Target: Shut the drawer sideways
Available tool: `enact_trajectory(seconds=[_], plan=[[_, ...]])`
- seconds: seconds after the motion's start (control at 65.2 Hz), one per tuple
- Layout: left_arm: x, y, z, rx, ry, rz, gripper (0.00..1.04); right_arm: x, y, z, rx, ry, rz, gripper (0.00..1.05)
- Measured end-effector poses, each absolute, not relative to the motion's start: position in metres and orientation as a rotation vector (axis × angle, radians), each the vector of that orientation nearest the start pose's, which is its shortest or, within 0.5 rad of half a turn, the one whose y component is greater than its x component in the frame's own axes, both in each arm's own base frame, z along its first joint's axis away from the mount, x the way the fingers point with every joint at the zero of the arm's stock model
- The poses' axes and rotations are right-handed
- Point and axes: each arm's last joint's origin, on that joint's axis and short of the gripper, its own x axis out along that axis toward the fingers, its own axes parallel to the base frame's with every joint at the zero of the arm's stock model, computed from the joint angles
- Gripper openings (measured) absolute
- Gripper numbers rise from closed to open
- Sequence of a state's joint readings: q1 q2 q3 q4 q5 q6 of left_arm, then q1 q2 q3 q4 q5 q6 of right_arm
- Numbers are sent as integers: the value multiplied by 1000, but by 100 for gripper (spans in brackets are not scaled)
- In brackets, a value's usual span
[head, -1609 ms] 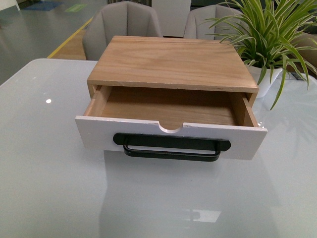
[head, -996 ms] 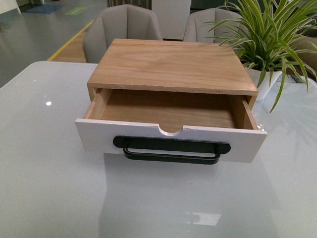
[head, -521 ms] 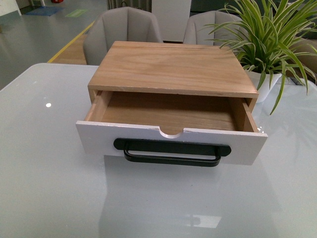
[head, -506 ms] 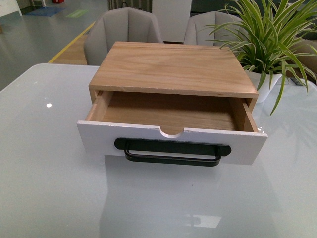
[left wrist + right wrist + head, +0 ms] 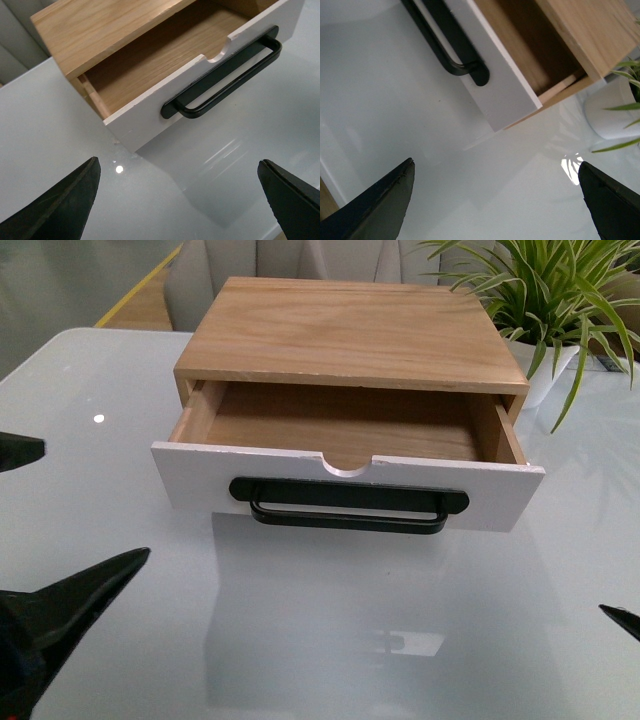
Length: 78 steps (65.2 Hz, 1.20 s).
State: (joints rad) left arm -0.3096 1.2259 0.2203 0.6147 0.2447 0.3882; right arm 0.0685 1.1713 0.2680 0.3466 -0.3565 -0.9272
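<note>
Drawer [image 5: 345, 440] sits pulled well out of its wooden housing [image 5: 350, 330], central on the tabletop [image 5: 320, 640], white front and black handle [image 5: 348, 505] facing the robot, plant [image 5: 540, 290] behind on the right. Step looks like approach, no contact yet. Left tool [image 5: 178, 162] and right tool [image 5: 496, 163] are both splayed wide, gripping nothing, each near one end of the front panel. Next move, my guess: set one tool against the white front and push the drawer in square, so it doesn't skew or shove the housing. Versus 0.5 s ago: same extension, but tool tips now show in the front view, none then.
</note>
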Motion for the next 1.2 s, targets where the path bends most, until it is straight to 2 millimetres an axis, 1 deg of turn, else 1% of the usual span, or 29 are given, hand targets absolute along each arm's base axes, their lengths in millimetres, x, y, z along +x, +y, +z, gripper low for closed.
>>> enact_trajectory(seconds=[0.169, 0.245, 0.352, 0.49, 0.598, 0.858, 1.195], plan=[[203, -80, 134, 463, 245, -700, 96, 209, 35, 134, -965, 308, 725, 96], [211, -87, 127, 518, 235, -758, 96, 217, 42, 131, -1042, 287, 770, 96], [222, -97, 122, 563, 209, -825, 96, 223, 55, 122, -1090, 272, 841, 96], [232, -105, 117, 578, 192, -870, 96, 226, 66, 114, -1111, 258, 900, 96], [242, -112, 109, 580, 197, -894, 96, 233, 75, 107, -1111, 243, 937, 96], [255, -119, 99, 571, 213, -925, 96, 245, 84, 100, -1105, 240, 974, 96], [268, -125, 94, 568, 219, -950, 96, 255, 94, 95, -1104, 239, 1003, 96]])
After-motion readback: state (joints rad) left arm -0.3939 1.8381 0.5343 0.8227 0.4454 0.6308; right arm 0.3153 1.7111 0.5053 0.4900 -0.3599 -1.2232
